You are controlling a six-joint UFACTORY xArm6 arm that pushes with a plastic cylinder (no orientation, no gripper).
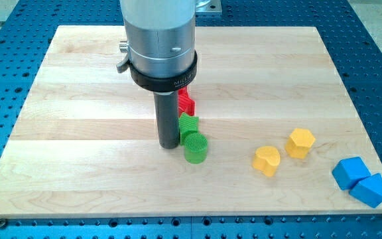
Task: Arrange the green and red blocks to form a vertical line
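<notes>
My tip (169,145) rests on the wooden board (78,133), just left of the green blocks. A green cylinder (195,147) stands right of the tip, almost touching it. A second green block (189,124), shape unclear, sits directly above the cylinder. A red block (186,103) sits above that, partly hidden behind the rod; another red piece (184,92) shows just above it under the arm's collar. Together they form a rough column running up the view.
A yellow heart-shaped block (267,160) and a yellow hexagonal block (300,143) lie at the lower right. Two blue blocks (350,171) (369,190) sit near the board's lower right corner. The arm's grey body (160,33) hides the top centre.
</notes>
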